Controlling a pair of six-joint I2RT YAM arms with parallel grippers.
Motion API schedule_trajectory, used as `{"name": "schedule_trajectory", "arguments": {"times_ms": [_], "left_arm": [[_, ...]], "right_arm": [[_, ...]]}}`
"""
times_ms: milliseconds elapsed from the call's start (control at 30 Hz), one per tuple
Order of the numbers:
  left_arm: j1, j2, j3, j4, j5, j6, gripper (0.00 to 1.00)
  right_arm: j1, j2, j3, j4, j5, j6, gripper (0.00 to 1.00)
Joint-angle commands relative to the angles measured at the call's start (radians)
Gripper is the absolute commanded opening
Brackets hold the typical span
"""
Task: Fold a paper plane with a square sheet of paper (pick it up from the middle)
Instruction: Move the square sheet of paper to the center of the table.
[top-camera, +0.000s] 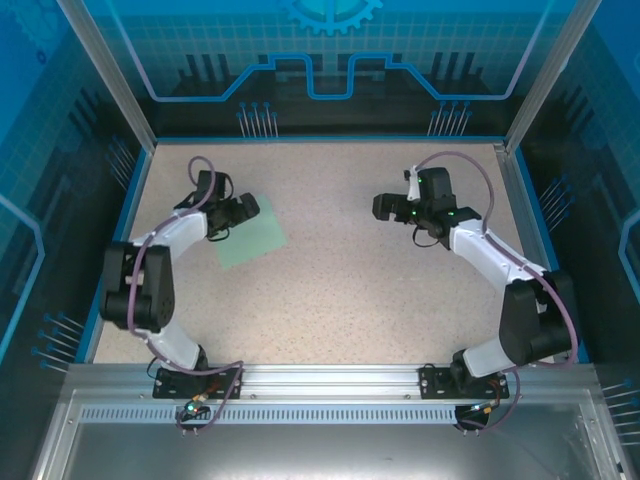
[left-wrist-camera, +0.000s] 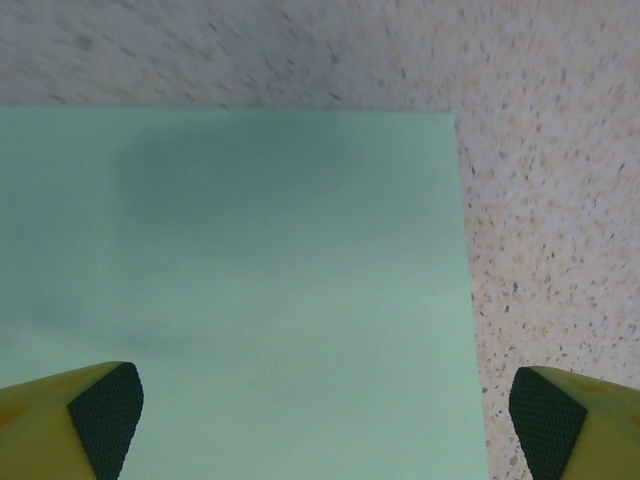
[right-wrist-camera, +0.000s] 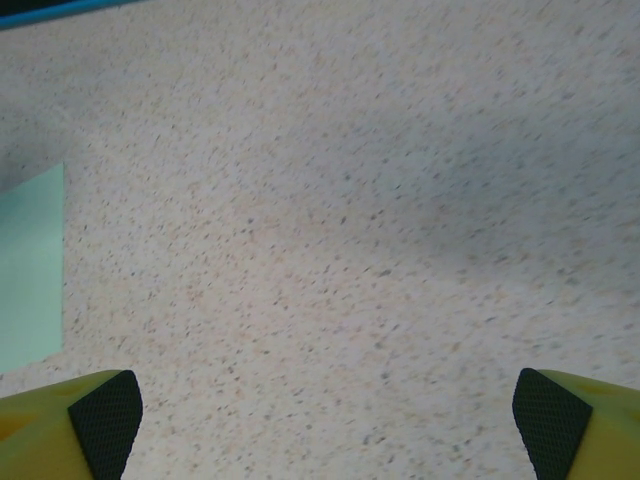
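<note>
Even bright light, soft shadows on paper (left-wrist-camera: 230, 180) & table (right-wrist-camera: 480, 200), wrist cams sl. blurry

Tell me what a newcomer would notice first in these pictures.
The pale green square sheet of paper lies flat on the speckled table, left of centre, the only green thing there. The left gripper hangs over its far-left edge with jaws wide open, holding nothing. The right gripper, also open, hovers over bare table to the right, apart from the sheet.
</note>
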Motion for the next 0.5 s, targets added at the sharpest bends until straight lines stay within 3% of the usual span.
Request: {"name": "schedule_trajectory", "arguments": {"times_ms": [0, 467], "left_arm": [[-0.047, 0.078, 0.102, -0.135, 0.037, -0.026, 0.99], [-0.138, 0.279, 0.286, -0.318, 0.061, -0.072, 0.98]], "right_arm": [[0.041, 0.020, 0.021, -0.039, -0.005, 0.061, 0.99], [0.057, 0.053, 0.024, -0.081, 0.080, 0.110, 1.00]]}}
